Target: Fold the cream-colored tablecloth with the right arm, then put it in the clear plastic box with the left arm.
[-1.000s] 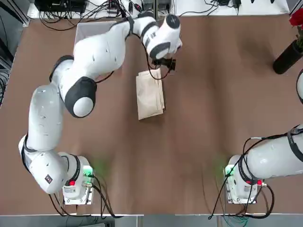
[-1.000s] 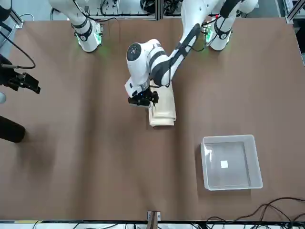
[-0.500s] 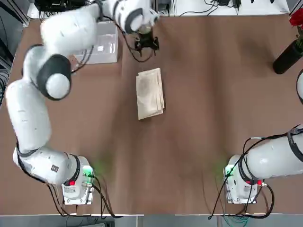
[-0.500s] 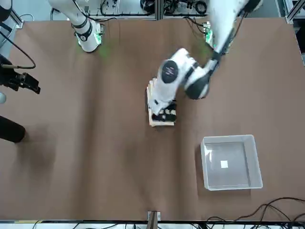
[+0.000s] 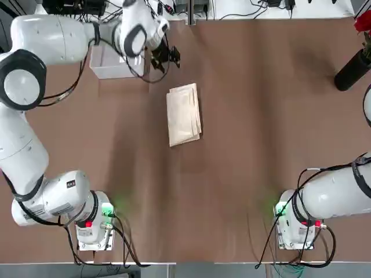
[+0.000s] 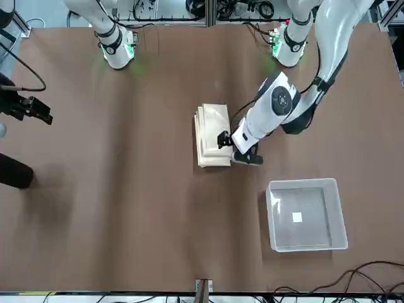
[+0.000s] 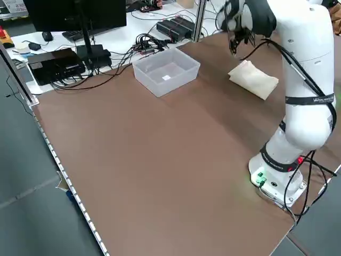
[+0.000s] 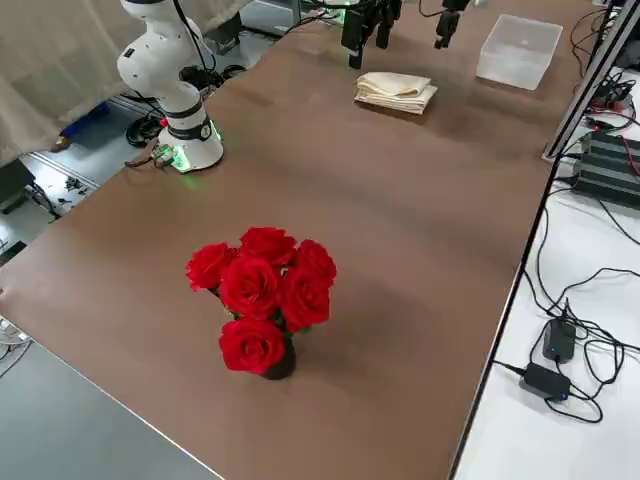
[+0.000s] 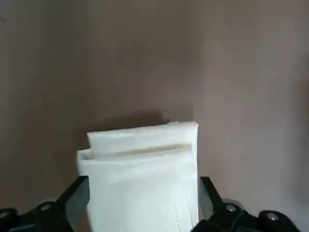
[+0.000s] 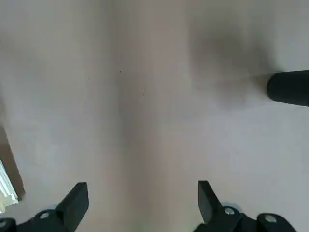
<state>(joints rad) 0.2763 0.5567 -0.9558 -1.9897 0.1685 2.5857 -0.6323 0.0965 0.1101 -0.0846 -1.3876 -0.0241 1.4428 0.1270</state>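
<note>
The cream-colored tablecloth (image 5: 184, 114) lies folded into a narrow layered rectangle mid-table (image 6: 213, 135) (image 7: 254, 79) (image 8: 396, 91). My left gripper (image 5: 164, 56) hangs open and empty just past the cloth's far end, on the side of the clear plastic box (image 6: 237, 149). In the left wrist view the cloth (image 9: 140, 166) lies below and between the spread fingers (image 9: 76, 195). The clear plastic box (image 6: 306, 214) stands empty at the far left (image 7: 166, 71) (image 8: 518, 47), partly behind the left arm in the top view (image 5: 108, 65). My right gripper (image 6: 38, 111) is parked open at the right edge (image 10: 142, 195).
A black vase of red roses (image 8: 262, 298) stands at the table's right side (image 5: 352, 70) (image 6: 12, 172). Cables and electronics (image 7: 64, 61) lie beyond the far edge. Bare brown tabletop (image 5: 232, 191) stretches between the cloth and the arm bases.
The left arm has swung from over the cloth's far end toward the box side, its elbow moving far left. The cloth has stayed in place. The right arm has not moved.
</note>
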